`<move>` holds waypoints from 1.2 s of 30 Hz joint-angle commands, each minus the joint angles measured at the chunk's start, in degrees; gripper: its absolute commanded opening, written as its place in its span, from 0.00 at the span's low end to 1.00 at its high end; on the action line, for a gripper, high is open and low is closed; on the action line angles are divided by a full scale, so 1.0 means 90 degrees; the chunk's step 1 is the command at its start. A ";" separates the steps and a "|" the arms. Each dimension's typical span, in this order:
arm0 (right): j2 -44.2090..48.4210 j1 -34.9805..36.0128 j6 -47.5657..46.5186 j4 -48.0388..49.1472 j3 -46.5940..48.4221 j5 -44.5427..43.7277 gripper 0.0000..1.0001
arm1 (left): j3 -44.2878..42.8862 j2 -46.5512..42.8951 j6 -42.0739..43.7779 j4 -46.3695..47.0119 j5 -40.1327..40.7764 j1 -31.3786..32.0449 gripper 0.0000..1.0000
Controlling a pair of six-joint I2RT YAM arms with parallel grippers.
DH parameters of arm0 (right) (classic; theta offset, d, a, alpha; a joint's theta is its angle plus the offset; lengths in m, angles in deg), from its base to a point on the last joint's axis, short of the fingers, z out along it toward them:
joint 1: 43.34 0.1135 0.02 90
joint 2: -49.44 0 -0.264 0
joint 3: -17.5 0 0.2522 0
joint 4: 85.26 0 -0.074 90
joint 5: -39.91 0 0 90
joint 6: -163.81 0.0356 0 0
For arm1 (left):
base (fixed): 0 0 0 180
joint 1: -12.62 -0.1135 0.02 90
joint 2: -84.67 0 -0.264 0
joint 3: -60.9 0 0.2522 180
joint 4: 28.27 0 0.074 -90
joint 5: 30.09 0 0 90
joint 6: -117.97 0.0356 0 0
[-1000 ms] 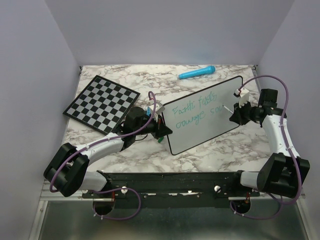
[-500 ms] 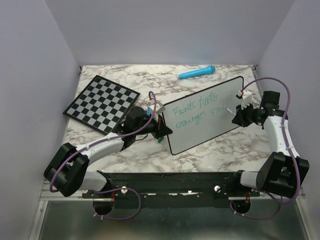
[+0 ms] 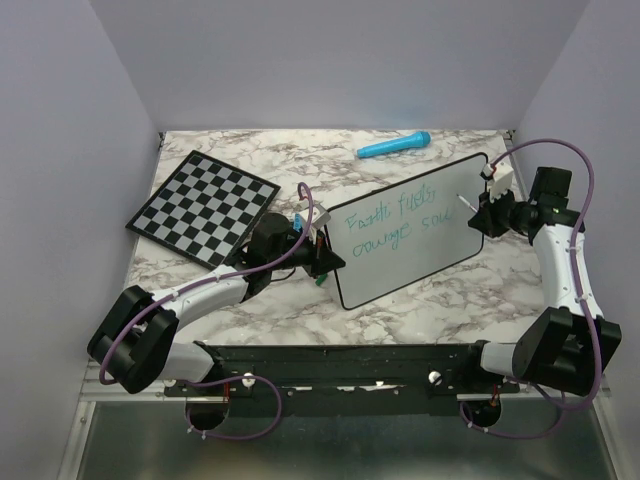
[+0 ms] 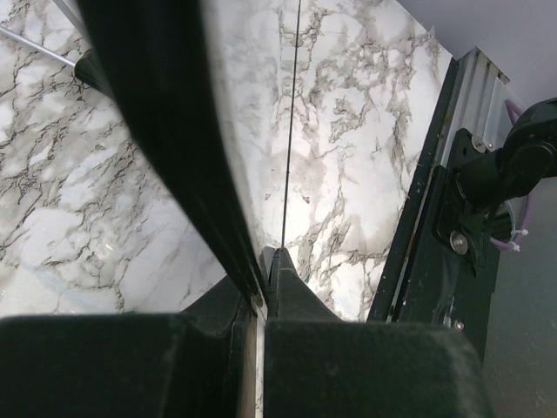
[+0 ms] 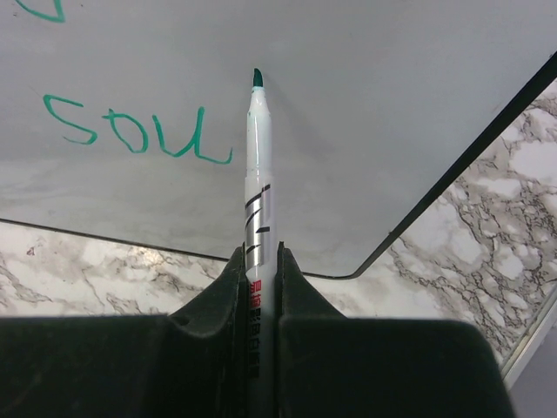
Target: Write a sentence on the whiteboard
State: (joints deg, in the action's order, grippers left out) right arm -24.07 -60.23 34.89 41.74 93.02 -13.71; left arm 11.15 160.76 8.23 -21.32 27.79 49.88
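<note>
The whiteboard (image 3: 410,250) lies at an angle on the marble table, black-framed, with the sentence (image 3: 395,228) in teal in two lines. My left gripper (image 3: 322,260) is shut on the board's left edge; in the left wrist view (image 4: 265,261) the black frame (image 4: 165,131) runs between the jaws. My right gripper (image 3: 484,214) is shut on a white marker (image 5: 258,183) by the board's far right corner. The marker's green tip (image 5: 257,78) stands just off the bare board (image 5: 374,96), to the right of the unfinished word "sou" (image 5: 130,131).
A black-and-white chequered chessboard (image 3: 203,207) lies at the back left. A blue pen-shaped thing (image 3: 393,146) lies at the back, beyond the whiteboard. A small green piece (image 3: 320,281) lies under the left gripper. Purple walls enclose the table on three sides.
My right gripper has drawn the marker back from the end of "sou", up and to the right towards the board's far right corner. The left gripper and the board have not moved.
</note>
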 commanded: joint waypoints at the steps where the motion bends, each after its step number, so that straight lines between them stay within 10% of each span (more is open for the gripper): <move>1: -0.0142 -0.0028 0.0057 0.0035 0.0082 0.0108 0.00 | 0.0161 0.0236 0.0778 -0.0846 0.0180 0.0060 0.00; 36: 0.0024 -0.0223 -0.0247 -0.0122 -0.0388 -0.0459 0.00 | 0.0141 0.0197 0.0817 -0.0885 0.0170 0.0060 0.00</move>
State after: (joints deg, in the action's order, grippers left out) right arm -24.18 -61.47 32.60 40.80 86.28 -17.08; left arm 11.13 160.83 8.25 -21.32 27.75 49.88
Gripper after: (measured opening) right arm 0.148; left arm 0.061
